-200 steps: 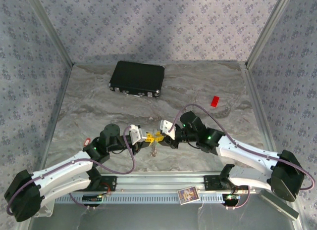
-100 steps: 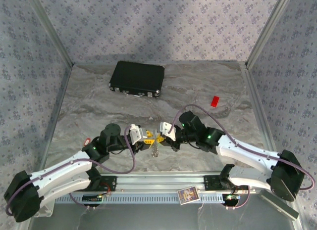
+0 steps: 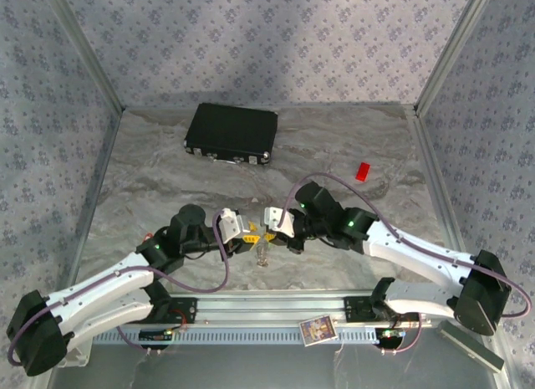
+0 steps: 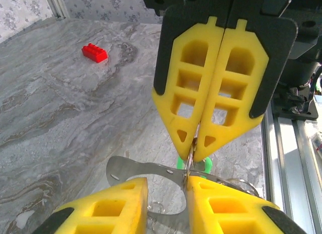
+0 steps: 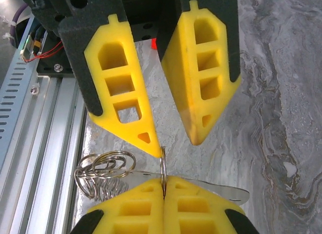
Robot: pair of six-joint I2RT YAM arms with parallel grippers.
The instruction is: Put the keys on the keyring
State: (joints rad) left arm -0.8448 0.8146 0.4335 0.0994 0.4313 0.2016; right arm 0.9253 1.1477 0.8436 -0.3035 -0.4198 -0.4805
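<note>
Left gripper [image 3: 247,233] stands released now, clenched before — right gripper [image 5: 163,179] pinches the keyring [image 5: 108,170] at lower centre.

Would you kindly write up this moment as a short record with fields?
left gripper: open, a flat silver key crossing the gap between its fingers
right gripper: shut on the keyring, facing the left gripper
green tag: beside the right gripper's tips
black case: at the back of the table
red block: on the table, right of the case
</note>
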